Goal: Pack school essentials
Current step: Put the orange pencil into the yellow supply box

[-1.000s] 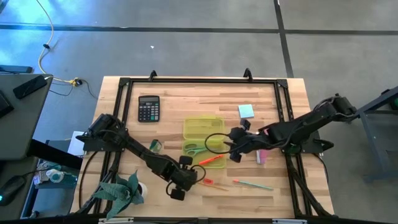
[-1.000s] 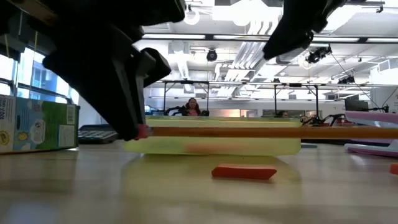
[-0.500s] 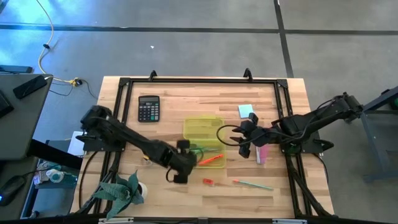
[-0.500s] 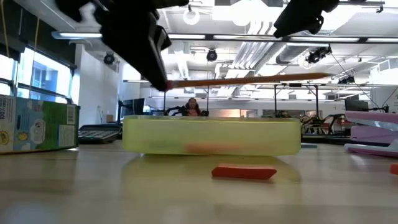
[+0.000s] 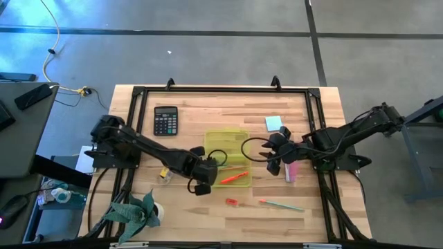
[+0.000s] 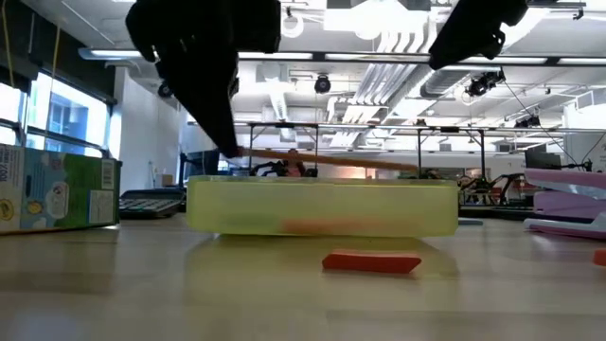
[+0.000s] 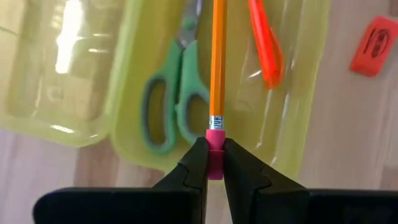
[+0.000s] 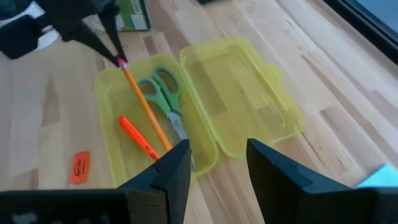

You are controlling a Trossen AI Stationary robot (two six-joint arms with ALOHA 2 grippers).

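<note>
Light wooden slatted table (image 5: 228, 104) inside a black metal frame, grey floor around it; translucent yellow-green case (image 5: 226, 152) lies open near the table's middle, lid folded flat beside the tray; left gripper (image 7: 214, 163) clenched on the pink eraser end of an orange pencil (image 7: 217, 59), held over the case's tray; in the low view the pencil (image 6: 322, 159) hangs just above the case rim (image 6: 322, 208), sloping slightly; green-handled scissors (image 7: 177, 93) and an orange-red marker (image 7: 264, 43) lie inside the tray, either side of the pencil; small red eraser-like piece (image 7: 373, 46) on bare wood just beside the case, same piece (image 6: 371, 261) in front of the case in the low view; right gripper (image 8: 214, 165) hovers off to the case's other side, fingers apart, nothing between them; on the table in the high view: black calculator (image 5: 165, 120) toward the far left, blue sticky-note pad (image 5: 274, 123) far right of the case, green pencil (image 5: 282, 205) near the front edge, pink item (image 5: 291, 173) under the right arm, can't tell what it is; green box (image 6: 57, 194) at the low view's left; green plant-like thing (image 5: 135, 211) at the front left corner; room behind is an open office with white ceiling ducts, strip lights, windows on the left, desks, a person seated far back (image 6: 294, 163).
</note>
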